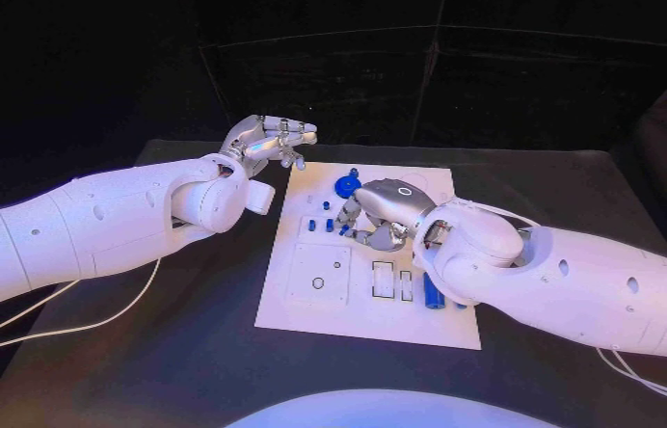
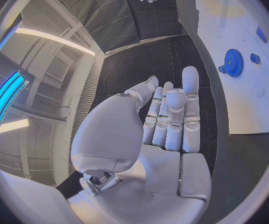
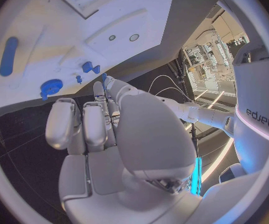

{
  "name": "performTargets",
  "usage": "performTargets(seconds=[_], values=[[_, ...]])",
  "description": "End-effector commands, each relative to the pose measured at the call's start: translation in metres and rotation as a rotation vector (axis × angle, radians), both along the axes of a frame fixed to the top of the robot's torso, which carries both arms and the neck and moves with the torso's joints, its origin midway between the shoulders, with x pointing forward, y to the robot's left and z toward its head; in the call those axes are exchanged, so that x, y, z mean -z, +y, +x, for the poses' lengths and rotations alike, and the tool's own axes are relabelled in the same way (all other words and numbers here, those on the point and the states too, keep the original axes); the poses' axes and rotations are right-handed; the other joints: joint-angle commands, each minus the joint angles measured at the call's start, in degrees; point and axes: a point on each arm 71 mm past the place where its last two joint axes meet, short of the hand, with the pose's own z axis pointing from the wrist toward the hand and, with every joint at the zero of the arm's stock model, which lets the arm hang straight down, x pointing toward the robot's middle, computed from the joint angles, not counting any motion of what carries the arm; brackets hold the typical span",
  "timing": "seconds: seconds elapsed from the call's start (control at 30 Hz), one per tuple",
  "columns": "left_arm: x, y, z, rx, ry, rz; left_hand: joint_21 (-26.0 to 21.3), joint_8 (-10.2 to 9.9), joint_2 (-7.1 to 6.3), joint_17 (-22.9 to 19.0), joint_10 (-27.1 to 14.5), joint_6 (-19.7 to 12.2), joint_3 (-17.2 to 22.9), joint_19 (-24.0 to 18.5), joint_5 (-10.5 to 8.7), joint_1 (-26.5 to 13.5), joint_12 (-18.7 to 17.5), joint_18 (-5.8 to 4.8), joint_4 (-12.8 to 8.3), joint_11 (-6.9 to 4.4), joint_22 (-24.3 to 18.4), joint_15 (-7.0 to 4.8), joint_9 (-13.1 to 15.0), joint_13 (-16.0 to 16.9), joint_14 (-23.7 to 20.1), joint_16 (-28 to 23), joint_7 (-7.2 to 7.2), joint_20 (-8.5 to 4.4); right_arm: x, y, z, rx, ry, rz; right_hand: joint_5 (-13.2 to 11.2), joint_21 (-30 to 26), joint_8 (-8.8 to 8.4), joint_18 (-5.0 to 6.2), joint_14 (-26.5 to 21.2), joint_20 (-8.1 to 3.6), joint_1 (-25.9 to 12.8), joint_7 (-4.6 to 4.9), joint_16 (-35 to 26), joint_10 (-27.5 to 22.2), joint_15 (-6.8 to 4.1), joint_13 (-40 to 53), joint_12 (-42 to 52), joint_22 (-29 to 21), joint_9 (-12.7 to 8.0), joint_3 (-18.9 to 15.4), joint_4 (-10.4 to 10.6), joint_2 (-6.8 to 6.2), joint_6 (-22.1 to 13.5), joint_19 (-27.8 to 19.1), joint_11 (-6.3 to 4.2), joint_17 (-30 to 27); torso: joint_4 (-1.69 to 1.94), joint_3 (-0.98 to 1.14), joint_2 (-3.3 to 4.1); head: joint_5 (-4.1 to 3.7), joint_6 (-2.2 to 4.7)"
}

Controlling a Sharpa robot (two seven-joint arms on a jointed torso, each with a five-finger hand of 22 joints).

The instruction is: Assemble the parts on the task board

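Head view: right hand (image 1: pixel 378 218) is hovering over the task board (image 1: pixel 364 324) near its 12 o'clock end; grasp, cannot tell.
Left hand (image 1: pixel 268 142): you're holding nothing, fingers apart, off the board's 11 o'clock corner.
Parts: blue gear (image 1: pixel 346 187) by the right hand, blue rod (image 1: pixel 434 293) at 4 o'clock.
Tip: be lowering slowly, aligning over the slot.

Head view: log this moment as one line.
left hand: empty, off board | right hand: over task board, hold unclear | blue gear: on board

White arms (image 1: pixel 112 221) – silver hands (image 1: pixel 271 141); pale cables trailing.
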Motion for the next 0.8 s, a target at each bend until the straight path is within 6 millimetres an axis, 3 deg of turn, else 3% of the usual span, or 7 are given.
performTargets(seconds=[0.03,0.47,0.8], values=[[-0.001,-0.003,0.001,0.013,-0.001,-0.009,-0.3,0.3,0.15,-0.1,-0.4,-0.5,-0.4,-0.2,0.20,0.0,0.3,0.70,-0.1,-0.14,-0.1,-0.01,-0.1,0.1,-0.5,-0.1,0.05,0.11,0.008,0.006,-0.002,-0.035,0.014,-0.022,0.3,0.3,-0.11,-0.72,2.2,-0.03,-0.8,0.19,0.1,0.3,-0.47,-0.1,-0.3,0.0,0.0,0.5,-0.1,-0.05,0.3,0.4,-0.01,-0.1,0.03,0.10,0.02,0.44,-0.26],[-0.001,-0.007,0.001,0.020,0.002,-0.011,-0.4,0.3,0.16,-0.2,-0.6,-0.8,-0.9,-0.1,0.20,-0.3,0.6,0.72,0.2,-0.07,-0.2,0.06,-0.1,0.2,-0.6,-0.1,0.15,0.19,0.027,0.012,-0.008,-0.060,0.068,-0.066,0.3,0.3,-0.17,-0.71,2.2,-0.03,-1.0,0.24,0.1,0.2,-0.43,-0.2,-0.3,-0.1,0.0,0.6,-0.1,-0.09,0.3,0.3,0.03,-0.1,-0.07,0.12,0.03,1.15,-1.12],[0.000,-0.008,0.002,0.026,0.010,-0.010,-0.4,0.4,0.19,0.0,-0.6,-0.8,-0.9,-0.1,0.20,-0.3,0.6,0.72,0.2,-0.07,-0.3,0.07,-0.1,0.2,-0.5,0.1,0.15,0.20,0.034,0.014,-0.011,-0.072,0.091,-0.087,0.3,0.3,-0.29,-0.73,2.2,-0.03,-1.3,0.29,0.1,0.1,-0.39,-0.3,-0.5,0.1,0.0,0.7,-0.3,-0.23,0.1,0.4,0.10,-0.2,0.04,0.09,0.01,1.23,-1.46]])
